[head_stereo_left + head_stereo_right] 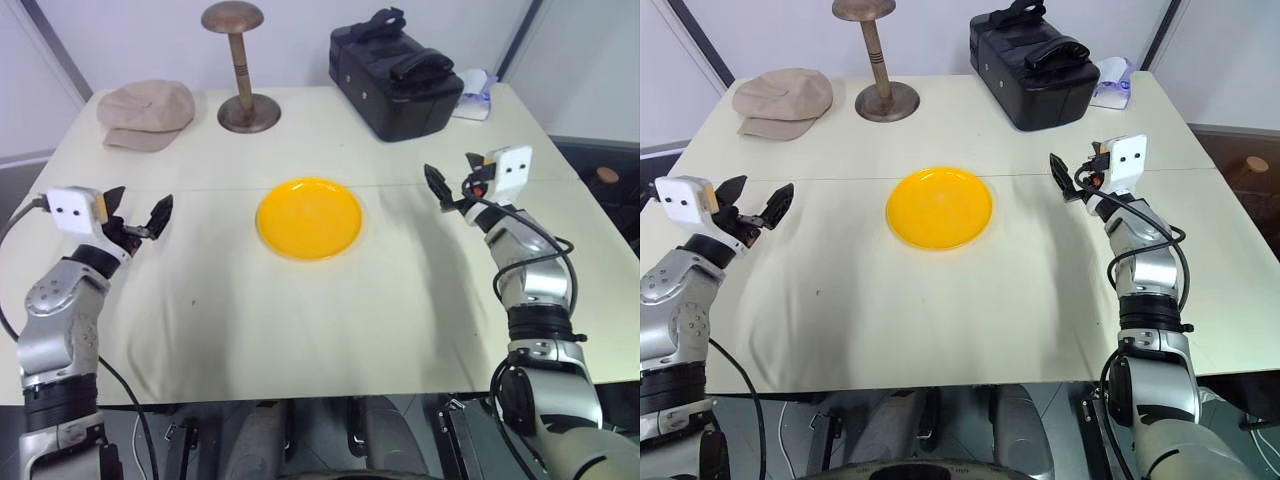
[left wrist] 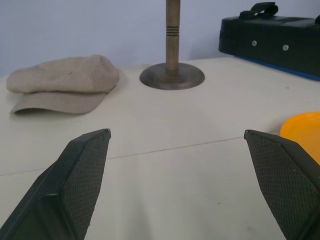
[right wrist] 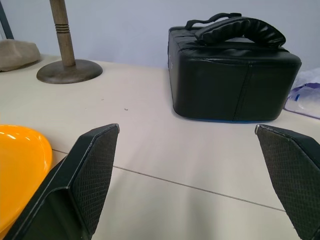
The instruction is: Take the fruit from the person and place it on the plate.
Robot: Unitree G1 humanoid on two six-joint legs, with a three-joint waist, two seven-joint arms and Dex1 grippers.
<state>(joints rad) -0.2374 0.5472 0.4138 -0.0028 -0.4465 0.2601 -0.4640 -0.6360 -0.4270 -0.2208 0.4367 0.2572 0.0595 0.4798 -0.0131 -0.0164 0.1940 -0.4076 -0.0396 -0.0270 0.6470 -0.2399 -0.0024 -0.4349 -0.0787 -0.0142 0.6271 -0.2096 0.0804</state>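
On the desk (image 1: 300,320), seen from the left eye view, the yellow plate (image 1: 309,217) lies bare near the middle, with nothing on it. The left end effector (image 1: 140,222) hovers well to the plate's left, its two black fingers spread wide and holding nothing. The right end effector (image 1: 452,187) hovers to the plate's right, a little farther back, and its fingers also stand apart and empty. Along the far edge sit a beige cap (image 1: 146,114) at the left, a brown wooden stand (image 1: 237,68) beside it, a black bag (image 1: 395,76) to the right, and a small white packet (image 1: 472,98) just beyond the bag.

Across in the right eye view, the same layout shows, with both end effectors clear of the plate.

Through the left wrist view, the two fingers rise far apart with only desk between them; the cap, the base of the stand and a corner of the bag lie ahead, and the plate's rim shows at one side.

Through the right wrist view, the fingers are again wide apart and empty, facing the bag, with the stand and the plate's edge to one side.
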